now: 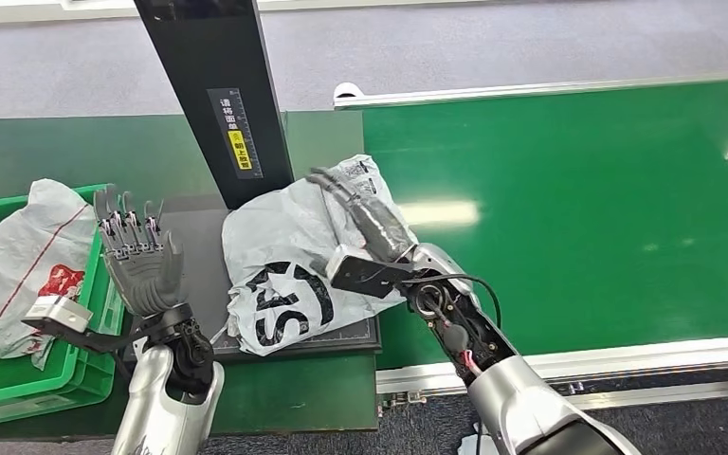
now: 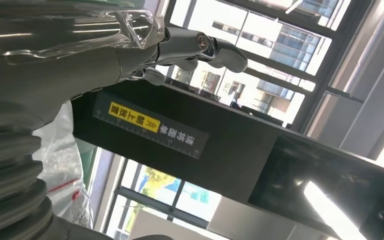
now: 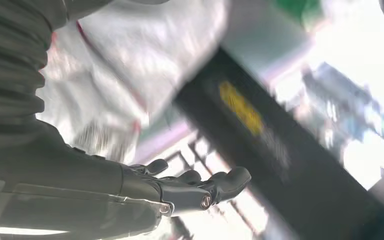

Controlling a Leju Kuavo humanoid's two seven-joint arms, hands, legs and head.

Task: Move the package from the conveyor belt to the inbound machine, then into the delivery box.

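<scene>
Nearest, the left hand (image 1: 137,258) stands upright over the left edge of the dark scale plate (image 1: 199,275), fingers spread and straight, holding nothing; bare plate lies between it and the package. The green bin (image 1: 52,379) sits just left of that hand, against the plate's side, with a crumpled grey bag (image 1: 19,261) in it. The package (image 1: 284,261), a white poly bag with black lettering, lies on the plate, its right edge hanging past the plate toward the belt. The right hand (image 1: 360,209) sweeps through the air above the package's upper right part, fingers stretched out over it, not curled round anything. Behind the package rises the black post (image 1: 218,95) with a yellow label. To the right the green belt (image 1: 578,209) runs wide and bare, bordered by silver rails (image 1: 531,90).
</scene>
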